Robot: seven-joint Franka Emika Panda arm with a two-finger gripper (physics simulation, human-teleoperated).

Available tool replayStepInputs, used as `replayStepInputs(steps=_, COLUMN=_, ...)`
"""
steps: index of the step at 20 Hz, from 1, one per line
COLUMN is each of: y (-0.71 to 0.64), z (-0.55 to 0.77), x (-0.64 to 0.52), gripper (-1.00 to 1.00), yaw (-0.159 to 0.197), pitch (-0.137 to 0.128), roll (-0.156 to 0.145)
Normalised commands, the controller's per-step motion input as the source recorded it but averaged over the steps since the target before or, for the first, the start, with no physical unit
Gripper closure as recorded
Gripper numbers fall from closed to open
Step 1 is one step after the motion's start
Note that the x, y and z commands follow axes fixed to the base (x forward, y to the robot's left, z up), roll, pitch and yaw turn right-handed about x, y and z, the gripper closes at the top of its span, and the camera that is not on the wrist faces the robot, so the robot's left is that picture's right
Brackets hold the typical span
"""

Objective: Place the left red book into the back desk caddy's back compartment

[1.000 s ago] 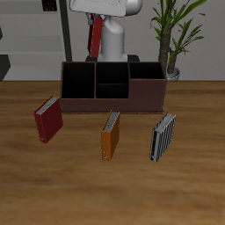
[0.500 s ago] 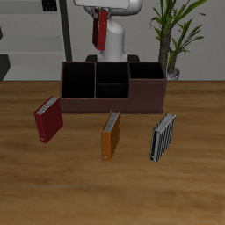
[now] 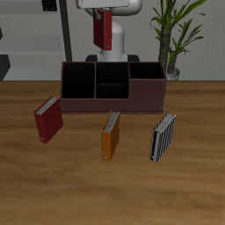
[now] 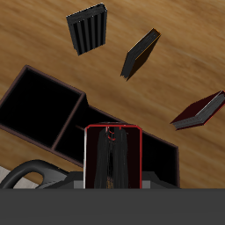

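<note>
My gripper (image 3: 105, 12) is shut on the left red book (image 3: 105, 31), which hangs upright high above the back desk caddy (image 3: 114, 105), roughly over its middle section. The back compartment (image 3: 111, 73) is the small rear cell of that section and stands open below the book. In the wrist view the red book (image 4: 112, 156) fills the space between my fingers, with the caddy (image 4: 46, 104) beneath it.
A darker crimson book (image 3: 47, 119), an orange book (image 3: 110, 134) and a grey striped book (image 3: 162, 137) stand on the table in front of the caddy. A potted plant (image 3: 171, 35) stands behind the caddy's end.
The held red book has swung from tilted to upright and shifted sideways and a little up, to above the caddy's middle section.
</note>
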Motion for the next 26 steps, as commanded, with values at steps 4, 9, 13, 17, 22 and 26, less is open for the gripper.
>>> replayStepInputs(steps=4, y=0.1, z=-0.02, x=-0.05, gripper=1.0, yaw=0.109, pitch=-0.002, roll=0.003)
replayStepInputs(steps=9, y=0.15, z=-0.1, x=-0.02, gripper=1.0, yaw=0.123, pitch=0.016, roll=0.03)
replayStepInputs(steps=13, y=0.1, z=-0.13, x=0.11, gripper=1.0, yaw=0.113, pitch=0.024, roll=0.006)
replayStepInputs(steps=17, y=0.02, z=-0.14, x=0.12, gripper=1.0, yaw=0.077, pitch=0.025, roll=-0.017)
replayStepInputs(steps=22, y=0.08, z=-0.23, x=0.04, gripper=1.0, yaw=0.113, pitch=0.029, roll=-0.001)
replayStepInputs(steps=26, y=0.12, z=-0.23, x=0.04, gripper=1.0, yaw=0.125, pitch=0.027, roll=0.006)
